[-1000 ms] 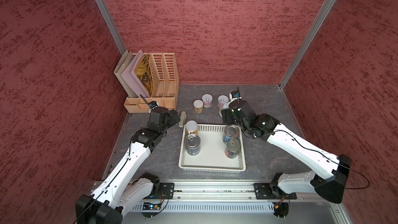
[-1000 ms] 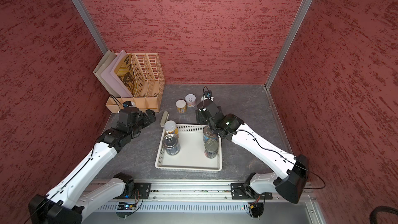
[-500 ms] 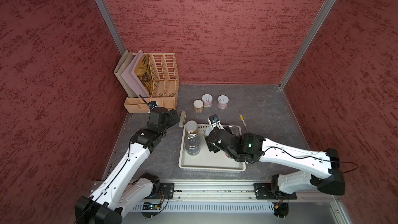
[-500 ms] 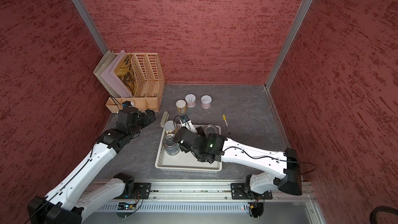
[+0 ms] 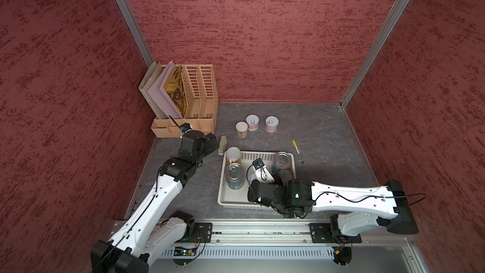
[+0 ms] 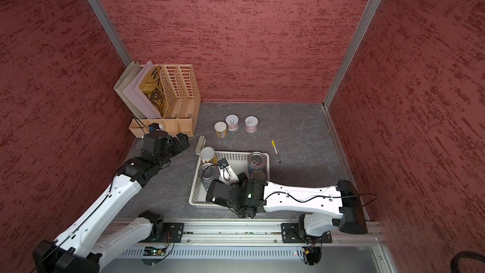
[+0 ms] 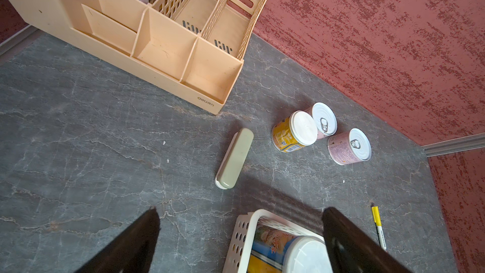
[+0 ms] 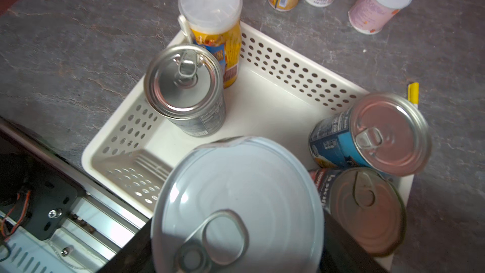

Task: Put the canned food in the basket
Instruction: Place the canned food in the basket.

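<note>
Canned food count: eight cans. Four stand in the basket (image 5: 221, 193) by the bench's front edge. On the side toward the left edge there's a tall yellow can (image 5: 233, 153) and a silver-topped can (image 5: 234, 175). On the side toward the right edge you've got a blue-label can (image 5: 282, 160) and a dark-label can (image 8: 364, 211). Your right hand (image 5: 259, 193) is clamped on a fifth, the white-lidded can (image 8: 237, 206), over the basket. Three sit near the back edge: a small yellow can (image 5: 241, 129), a pink can (image 5: 252, 122) just beside it, and a second pink can (image 5: 271, 123) a bit apart. Your left hand (image 5: 211, 141) hangs wide open, holding nothing.
</note>
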{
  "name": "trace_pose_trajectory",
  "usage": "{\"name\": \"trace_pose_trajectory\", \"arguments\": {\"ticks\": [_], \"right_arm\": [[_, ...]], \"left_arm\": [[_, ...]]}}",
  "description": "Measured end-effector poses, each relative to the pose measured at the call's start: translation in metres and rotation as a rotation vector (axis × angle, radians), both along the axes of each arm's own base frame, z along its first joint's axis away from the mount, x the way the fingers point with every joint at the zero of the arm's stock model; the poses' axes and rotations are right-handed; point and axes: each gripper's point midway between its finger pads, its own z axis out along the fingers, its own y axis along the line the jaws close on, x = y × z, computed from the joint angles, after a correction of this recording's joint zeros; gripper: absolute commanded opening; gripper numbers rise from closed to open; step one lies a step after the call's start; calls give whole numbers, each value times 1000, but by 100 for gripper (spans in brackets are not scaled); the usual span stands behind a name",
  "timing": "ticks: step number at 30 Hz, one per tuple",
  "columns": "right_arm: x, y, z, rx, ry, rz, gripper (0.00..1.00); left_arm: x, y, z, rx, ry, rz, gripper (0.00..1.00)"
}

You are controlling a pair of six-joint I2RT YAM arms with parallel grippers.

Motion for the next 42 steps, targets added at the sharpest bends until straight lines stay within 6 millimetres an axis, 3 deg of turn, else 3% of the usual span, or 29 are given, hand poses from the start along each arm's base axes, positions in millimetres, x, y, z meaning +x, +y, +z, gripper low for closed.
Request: {"name": "trace_pose_trajectory", "arguments": {"ticks": [8, 18, 28, 42], "right_arm": [[-14, -7, -30, -37, 60, -47, 44], [-25, -43, -80, -95, 143, -165, 44], [-28, -72, -101, -99, 163, -269, 44], [-27, -99, -109, -99, 152, -363, 46]], "left_arm": [[0, 0, 0, 0, 0, 0, 100], [-1, 0, 2, -1, -5, 0, 100], [-1, 0, 2, -1, -6, 1, 100], [-1, 1, 2, 0, -7, 4, 100]]}}
